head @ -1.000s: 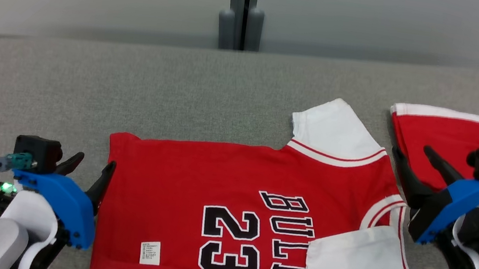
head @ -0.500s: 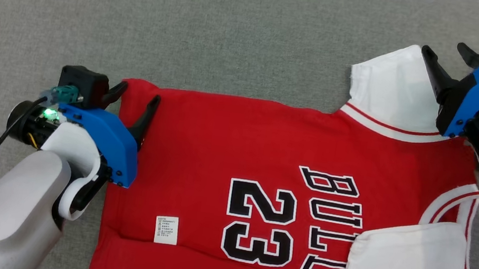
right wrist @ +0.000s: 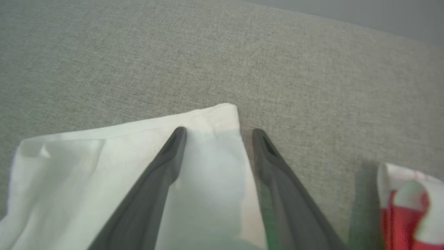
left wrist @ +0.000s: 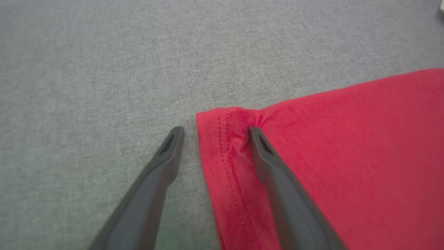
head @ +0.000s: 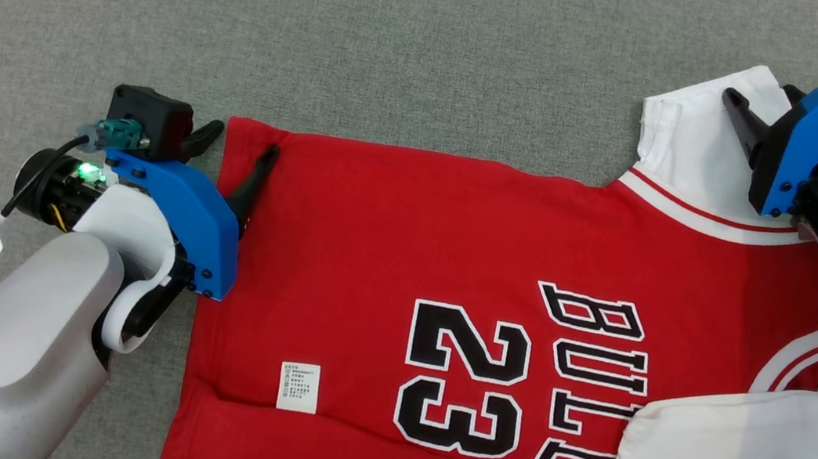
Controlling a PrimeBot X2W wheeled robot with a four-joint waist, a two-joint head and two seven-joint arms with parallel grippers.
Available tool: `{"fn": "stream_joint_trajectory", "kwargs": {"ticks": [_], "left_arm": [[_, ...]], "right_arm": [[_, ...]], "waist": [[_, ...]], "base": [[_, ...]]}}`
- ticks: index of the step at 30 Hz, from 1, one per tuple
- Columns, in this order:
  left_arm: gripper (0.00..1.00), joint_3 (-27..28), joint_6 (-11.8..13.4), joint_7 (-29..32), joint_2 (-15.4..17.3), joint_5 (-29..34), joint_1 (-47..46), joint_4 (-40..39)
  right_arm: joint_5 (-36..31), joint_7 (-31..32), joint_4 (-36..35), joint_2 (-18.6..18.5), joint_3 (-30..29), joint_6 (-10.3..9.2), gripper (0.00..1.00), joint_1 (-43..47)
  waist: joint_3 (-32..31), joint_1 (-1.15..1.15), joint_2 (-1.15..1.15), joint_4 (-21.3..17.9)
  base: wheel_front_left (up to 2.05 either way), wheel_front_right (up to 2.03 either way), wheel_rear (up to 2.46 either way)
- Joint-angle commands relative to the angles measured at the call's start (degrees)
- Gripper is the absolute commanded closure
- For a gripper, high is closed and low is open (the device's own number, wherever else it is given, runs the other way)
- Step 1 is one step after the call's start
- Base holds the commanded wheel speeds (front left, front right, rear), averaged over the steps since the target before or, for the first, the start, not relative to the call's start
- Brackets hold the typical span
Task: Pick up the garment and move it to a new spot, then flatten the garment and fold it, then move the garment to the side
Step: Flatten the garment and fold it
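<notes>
Lying spread on the grey surface (head: 402, 39) is one red jersey (head: 408, 237), face up, its hem toward the robot's left and its neck toward the right. It carries two white sleeves: the far one (head: 692, 152) lies flat on the surface, and the near one (head: 727, 453) is folded in over the chest. The print shows one number, 23, and one word, part hidden by the near sleeve. One white label (head: 298, 387) sits near the hem.

Two pincers are in play, both with their fingers spread apart and holding nothing. The left pincer (head: 245, 139) straddles the far hem corner. In the left wrist view one of its fingers (left wrist: 156, 180) is over bare grey surface, and the other (left wrist: 277, 180) is on the red cloth, which puckers at its tip. The right pincer (head: 759, 94) straddles the outer edge of the far sleeve, with one finger (right wrist: 152, 187) over white cloth and the other (right wrist: 277, 187) just beside it over the surface.

One more piece of red-and-white cloth (right wrist: 399, 215), blurred, shows low in the right wrist view.
</notes>
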Motion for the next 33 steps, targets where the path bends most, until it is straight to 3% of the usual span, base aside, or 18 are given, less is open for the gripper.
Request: {"fn": "stream_joint_trajectory", "kwargs": {"ticks": [1,2,3,4,5,8,24,33], "left_arm": [[0.00,-0.19,-0.24,0.36,0.23,-0.04,-0.81,0.22],[0.00,-0.28,-0.38,0.52,0.21,-0.19,-0.91,0.37],[0.00,-0.37,-0.50,0.82,0.20,-0.44,-1.01,0.60],[0.00,-0.49,-0.78,1.28,0.22,-0.64,-1.08,0.88],[0.24,-0.52,-0.93,1.53,0.26,-0.89,-1.11,1.15],[1.00,-0.17,-1.86,1.09,0.41,-1.53,-1.33,1.79],[1.00,1.11,-3.22,0.05,2.34,-4.21,1.25,7.32],[1.00,-1.17,-6.25,6.55,3.95,-7.18,3.85,8.67]], "right_arm": [[0.95,1.37,0.82,0.45,1.89,0.01,0.04,0.18],[1.54,1.88,0.66,0.44,2.95,0.06,0.37,0.12],[2.07,1.99,0.38,0.28,4.02,0.07,0.56,0.07],[2.73,1.90,-0.06,0.05,4.95,0.07,0.65,-0.05],[3.38,1.48,-0.52,-0.22,5.82,0.07,1.00,-0.26],[5.10,-0.93,-1.94,-1.36,7.92,0.00,1.00,-0.92],[8.92,-18.18,5.03,-1.05,10.17,-0.02,1.00,0.73],[12.62,-16.20,2.72,-0.55,14.65,-0.01,1.00,7.70]], "waist": [[0.02,0.01,0.00,-0.02],[0.00,0.01,0.00,-0.04],[-0.08,0.01,0.00,-0.08],[-0.17,0.01,0.00,-0.12],[-0.30,0.01,0.00,-0.19],[-0.83,0.01,0.00,-0.46],[-8.80,0.01,0.00,-2.93],[-17.05,0.01,0.00,-4.71]], "base": [[0.00,0.00,0.00],[0.00,0.00,0.00],[0.00,0.00,0.00],[0.00,0.00,0.00],[0.00,0.00,0.00],[0.00,0.00,0.00],[0.00,0.00,0.00],[0.00,0.00,0.00]]}}
